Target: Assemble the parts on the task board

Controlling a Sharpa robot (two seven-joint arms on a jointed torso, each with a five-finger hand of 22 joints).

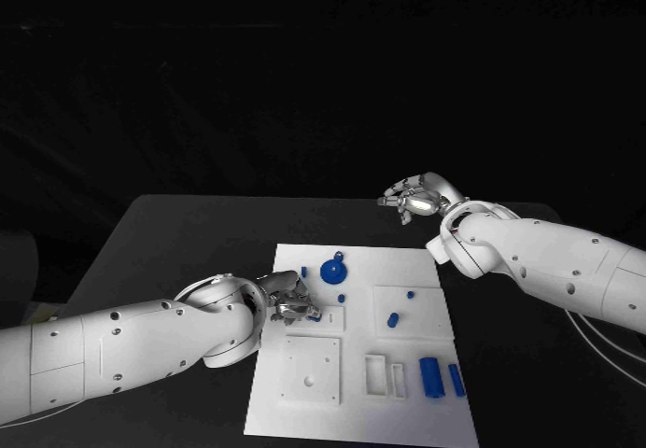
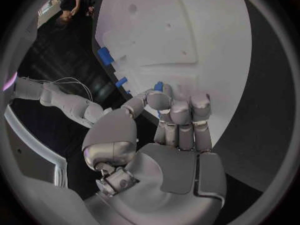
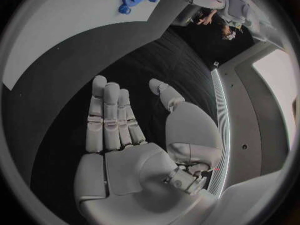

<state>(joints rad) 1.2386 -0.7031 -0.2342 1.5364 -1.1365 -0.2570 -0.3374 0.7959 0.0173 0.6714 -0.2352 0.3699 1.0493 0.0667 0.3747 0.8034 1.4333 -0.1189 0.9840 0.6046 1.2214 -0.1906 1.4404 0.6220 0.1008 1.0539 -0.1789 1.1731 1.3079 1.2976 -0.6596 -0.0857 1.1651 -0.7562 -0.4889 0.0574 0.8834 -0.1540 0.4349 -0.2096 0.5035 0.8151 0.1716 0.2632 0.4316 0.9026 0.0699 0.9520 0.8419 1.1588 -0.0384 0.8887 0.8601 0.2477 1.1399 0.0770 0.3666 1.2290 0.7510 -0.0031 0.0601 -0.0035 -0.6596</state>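
over the white task board (image 1: 404, 257) at the middle of my black table (image 1: 175, 233), the left hand (image 1: 289, 299) works at the board's left edge, its fingers curled in around a small blue part (image 2: 159, 86) pinched at the fingertips (image 2: 159, 100), as the left wrist view shows. that part hangs just above a raised white block (image 1: 320, 319) on the board. the right hand (image 1: 420, 198) hovers off the board's far right corner, well apart from it, its fingers loosely curved and close together and holding nothing (image 3: 115, 117).

on the board itself, a blue gear (image 1: 334, 272) lies near the far edge, a short blue peg (image 1: 393, 319) and smaller blue bits sit near the middle, and two long blue bars (image 1: 431, 375) lie side by side by the near right corner, next to a pair of open white slots (image 1: 384, 375).

i judge the step in hand to be seating the pinched part into the block by the board's left edge; most pieces lie loose, so the assembly looks early. next, i reckon, the left hand must line the part up over its socket and press it straight down without tilting.
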